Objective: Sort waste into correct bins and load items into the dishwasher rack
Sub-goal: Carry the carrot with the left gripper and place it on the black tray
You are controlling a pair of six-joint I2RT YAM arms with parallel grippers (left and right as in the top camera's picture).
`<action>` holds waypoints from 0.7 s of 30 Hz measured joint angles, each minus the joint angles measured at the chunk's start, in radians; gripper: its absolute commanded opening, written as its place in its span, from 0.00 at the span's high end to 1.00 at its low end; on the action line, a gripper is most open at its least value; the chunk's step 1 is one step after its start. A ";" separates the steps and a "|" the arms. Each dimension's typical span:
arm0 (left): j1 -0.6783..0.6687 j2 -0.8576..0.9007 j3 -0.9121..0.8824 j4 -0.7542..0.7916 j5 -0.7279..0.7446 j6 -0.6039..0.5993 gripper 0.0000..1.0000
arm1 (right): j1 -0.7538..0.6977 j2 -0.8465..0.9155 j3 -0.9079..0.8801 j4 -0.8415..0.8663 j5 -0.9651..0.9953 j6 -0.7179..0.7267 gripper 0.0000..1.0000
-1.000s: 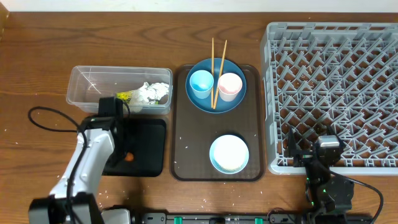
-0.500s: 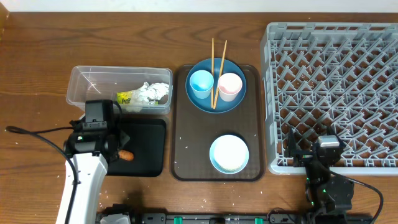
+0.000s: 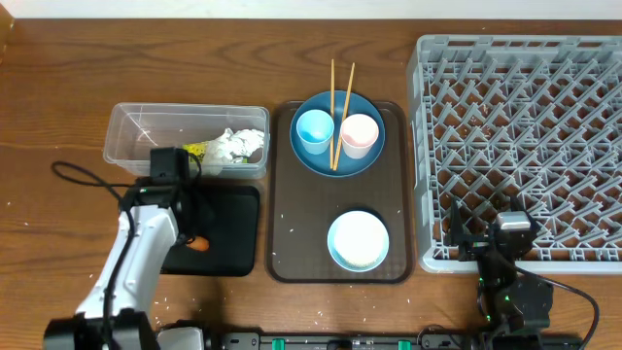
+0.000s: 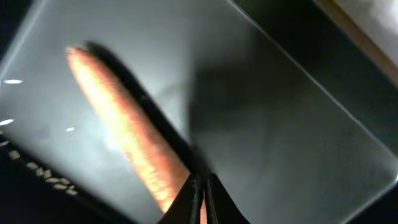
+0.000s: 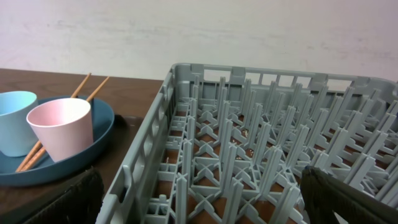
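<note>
Tissue (image 3: pixel 238 146) and wrapper (image 3: pixel 197 151) sit in the clear tub (image 3: pixel 136 131). The orange bit (image 4: pixel 124 124) lies in the black tray (image 3: pixel 233 233) at the left gripper (image 4: pixel 202 196), whose jaws are pressed together. Plate (image 3: pixel 374 160), blue cup (image 3: pixel 314 126), pink cup (image 3: pixel 359 131), bowl (image 3: pixel 358 240) and chopsticks (image 3: pixel 333 97) wait on the brown tray (image 3: pixel 292 253); nothing is in the rack (image 3: pixel 525 136) yet, and the right gripper (image 5: pixel 199 186) is spread wide at its edge

Dark wooden counter (image 3: pixel 58 78) against a pale wall (image 5: pixel 186 37).
Reddish-brown, grain running left to right, evenly lit with soft shadows. Behind the far edge, plain off-white, faintly mottled in the right wrist view; from overhead, only a thin light strip along the top.
</note>
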 measured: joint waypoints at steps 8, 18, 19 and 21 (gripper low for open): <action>0.000 0.060 0.000 -0.001 0.040 0.063 0.94 | 0.000 0.000 0.000 0.000 0.000 0.000 0.01; 0.000 0.153 -0.002 -0.030 0.053 0.078 0.94 | 0.000 0.000 0.000 0.000 0.000 0.000 0.01; 0.000 0.153 -0.002 -0.035 0.053 0.078 0.94 | 0.000 0.000 0.000 0.000 0.000 0.000 0.01; 0.000 0.152 -0.003 -0.039 0.053 0.078 0.94 | 0.000 0.000 0.000 0.000 0.000 0.000 0.01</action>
